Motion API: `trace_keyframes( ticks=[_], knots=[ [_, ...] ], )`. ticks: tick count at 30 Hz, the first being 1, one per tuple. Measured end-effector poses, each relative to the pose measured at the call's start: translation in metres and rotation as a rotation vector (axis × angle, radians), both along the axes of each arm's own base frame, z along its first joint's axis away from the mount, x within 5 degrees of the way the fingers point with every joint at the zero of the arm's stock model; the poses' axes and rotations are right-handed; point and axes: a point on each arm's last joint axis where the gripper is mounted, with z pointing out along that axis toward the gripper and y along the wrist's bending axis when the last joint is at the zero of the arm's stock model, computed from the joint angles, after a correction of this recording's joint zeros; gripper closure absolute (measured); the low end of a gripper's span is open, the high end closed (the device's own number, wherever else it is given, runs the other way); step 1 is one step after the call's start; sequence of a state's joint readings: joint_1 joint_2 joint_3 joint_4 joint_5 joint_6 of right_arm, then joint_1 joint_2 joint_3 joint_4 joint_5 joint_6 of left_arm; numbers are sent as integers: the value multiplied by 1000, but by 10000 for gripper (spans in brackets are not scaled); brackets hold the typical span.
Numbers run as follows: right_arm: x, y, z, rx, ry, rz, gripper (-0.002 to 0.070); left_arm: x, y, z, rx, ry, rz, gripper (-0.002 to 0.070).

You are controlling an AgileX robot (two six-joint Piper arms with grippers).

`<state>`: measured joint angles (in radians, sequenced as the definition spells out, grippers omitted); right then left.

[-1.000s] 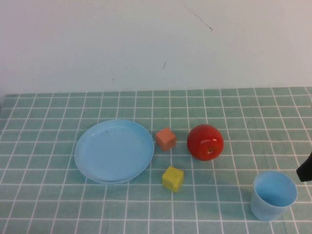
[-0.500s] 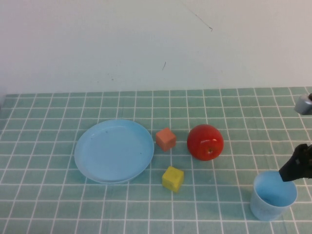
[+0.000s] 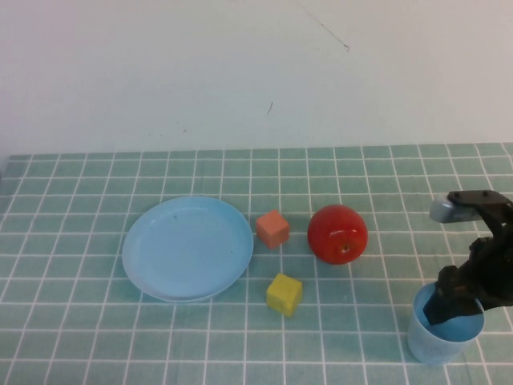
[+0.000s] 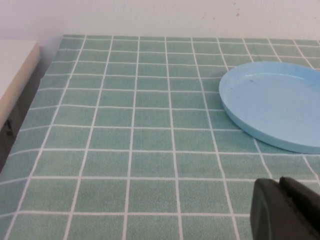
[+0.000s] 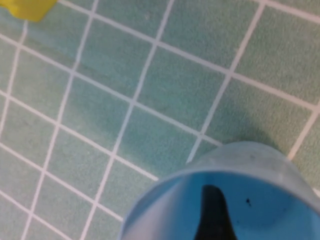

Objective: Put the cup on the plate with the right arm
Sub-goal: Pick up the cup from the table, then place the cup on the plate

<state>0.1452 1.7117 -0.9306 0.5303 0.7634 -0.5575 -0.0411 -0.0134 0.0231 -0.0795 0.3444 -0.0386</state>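
High view: the cup [image 3: 445,329] is seen upright at the table's near right, well apart from the plate [image 3: 188,249]. One finger of the spread right gripper [image 3: 449,303] is dipped inside it. Grasping, lifting and placing are left. The left gripper [image 4: 285,210] is parked; it is closed.

On my bench [image 3: 80,337] I count one cup [image 3: 437,341], one plate [image 3: 187,249], one apple [image 3: 337,233], and two small blocks: one orange [image 3: 272,229], one yellow [image 3: 284,293]
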Motion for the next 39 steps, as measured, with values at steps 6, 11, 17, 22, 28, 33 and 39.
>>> trace_keyframes(
  ticks=[6,11,17,22,28,33,39],
  knots=[
    [2,-2,-14,-35,36,23,517,0,0,0,0,0,-1,678],
    [2,-3,-13,-48,32,30,646,0,0,0,-2,0,-1,677],
    [8,-1,22,-30,-68,45,648,0,0,0,-8,0,-1,677],
    [26,8,70,5,-174,91,649,0,-1,0,-16,1,-2,677],
    [40,53,133,63,-373,212,649,0,-1,0,-18,1,-2,677],
    [42,110,156,132,-468,351,649,0,-1,0,-19,1,-2,677],
    [59,176,130,159,-457,468,649,0,-1,0,-22,1,-2,678]
  ],
)
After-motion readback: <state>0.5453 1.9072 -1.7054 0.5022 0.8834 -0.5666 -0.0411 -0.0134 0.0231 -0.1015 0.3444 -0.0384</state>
